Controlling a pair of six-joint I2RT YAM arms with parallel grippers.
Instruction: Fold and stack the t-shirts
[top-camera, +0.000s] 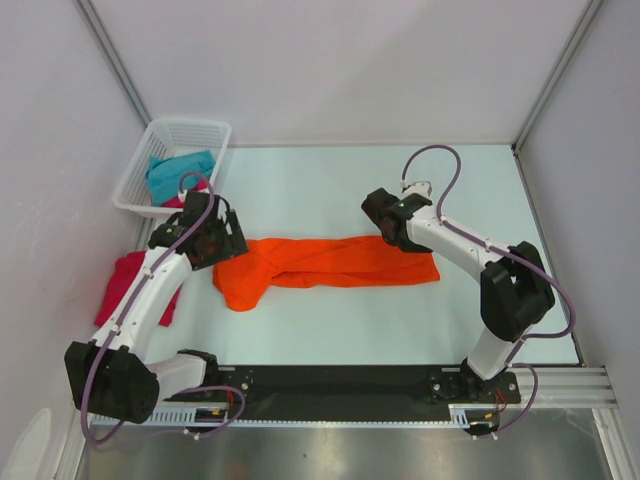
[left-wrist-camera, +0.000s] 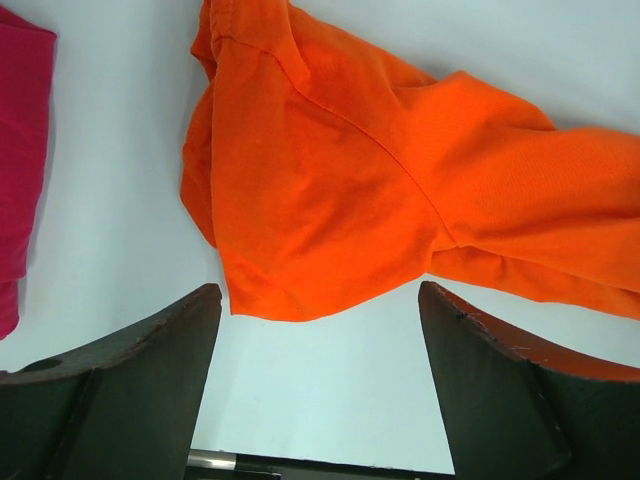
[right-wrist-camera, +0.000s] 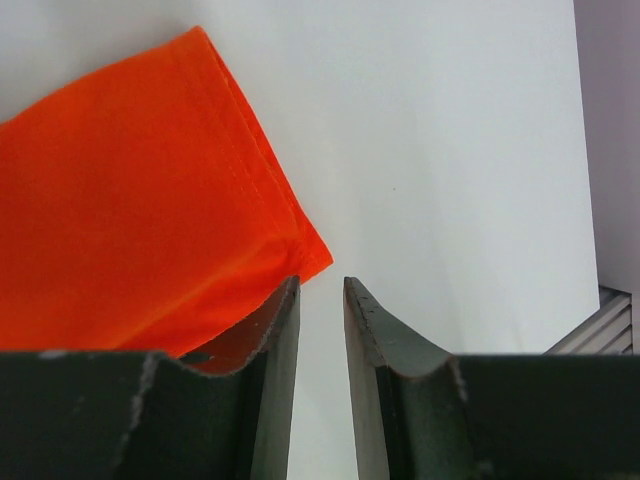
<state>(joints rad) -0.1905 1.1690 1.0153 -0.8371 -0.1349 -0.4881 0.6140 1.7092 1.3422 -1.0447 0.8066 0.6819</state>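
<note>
The bright orange t-shirt (top-camera: 330, 262) lies in a long bunched strip across the middle of the table. My left gripper (top-camera: 225, 240) hovers at its left end, open wide and empty; in the left wrist view (left-wrist-camera: 320, 290) the orange cloth (left-wrist-camera: 330, 180) lies just ahead of the fingers. My right gripper (top-camera: 385, 222) is at the shirt's right end; its jaws (right-wrist-camera: 320, 280) stand a narrow gap apart with nothing between them, beside the orange hem corner (right-wrist-camera: 130, 200). A crimson t-shirt (top-camera: 125, 280) lies at the left edge of the table. The teal t-shirt (top-camera: 180, 172) sits in the basket, over a bit of pink cloth (top-camera: 175, 200).
The white lattice basket (top-camera: 190, 130) stands at the far left corner. Grey walls close in the left, back and right sides. A black rail (top-camera: 340, 385) runs along the near edge. The crimson shirt also shows at the left of the left wrist view (left-wrist-camera: 20, 150).
</note>
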